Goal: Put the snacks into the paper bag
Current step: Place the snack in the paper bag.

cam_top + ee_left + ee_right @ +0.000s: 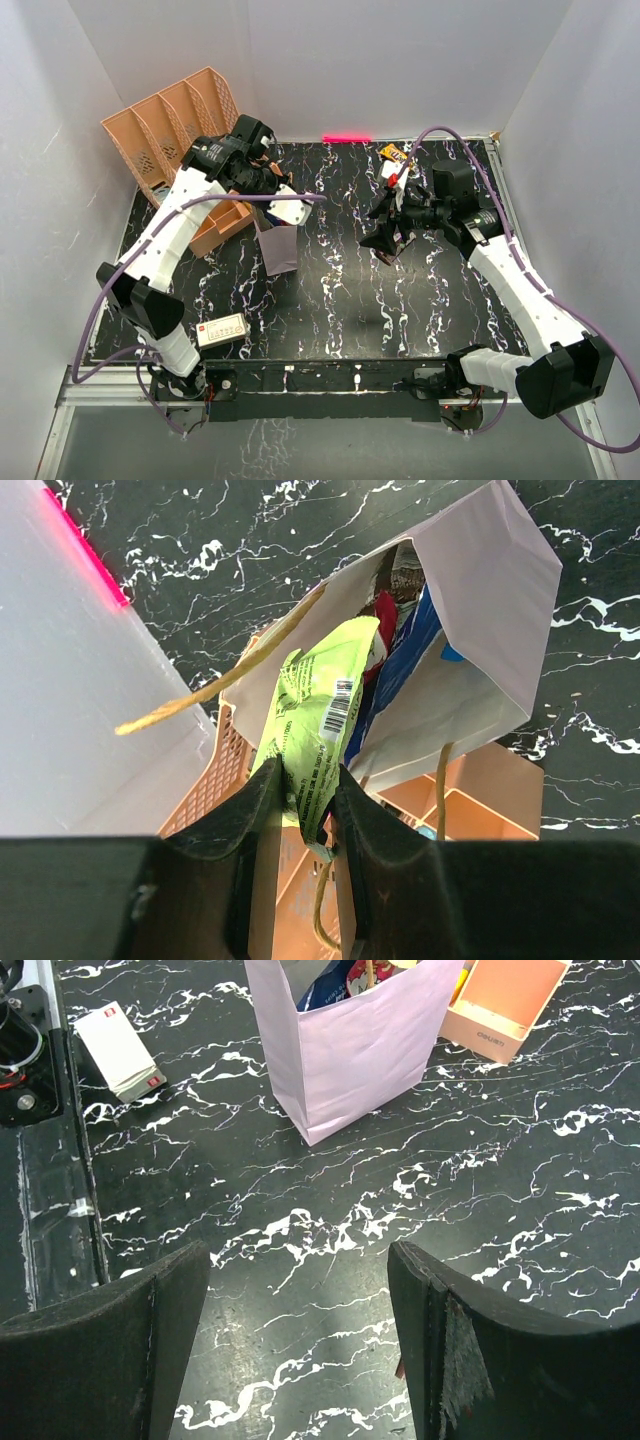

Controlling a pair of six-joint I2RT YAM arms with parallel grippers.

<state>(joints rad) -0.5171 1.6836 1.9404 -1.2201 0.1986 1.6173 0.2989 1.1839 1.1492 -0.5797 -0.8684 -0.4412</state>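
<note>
Two hands: the left hand (305, 776) was pinched narrow on the green packet (318, 705); the right hand (298, 1252) was spread wide with nothing between its fingers.
Green packet: it was gripped by its lower end, with the upper end lying at the mouth of the paper bag (490, 600). Most of it looked to be outside the rim.
Paper bag: it stood upright on the table (520, 1180), just beside a peach tray (500, 1005).
Already in the bag: a blue packet (410, 670), with a red wrapper (383, 615) against it.
Cord handle (215, 690): it hung loose across the opening, beside the green packet.
Left out: a yellow-brown wrapper (397, 152) lay near the far wall, well apart from the bag.
Step in hand, as judged: feeding the green packet in.
Doing it well: the leading end should go past the rim and down the gap beside the blue packet. The hand should open only once the bulk sits below the rim. It should keep off the cord and push down rather than sideways, since thin paper walls would likely fold or tip.
Risk: if let go early, the packet could slide off the rim onto the tray.
Not for the bag: a white box (222, 331) lay at the near edge.
</note>
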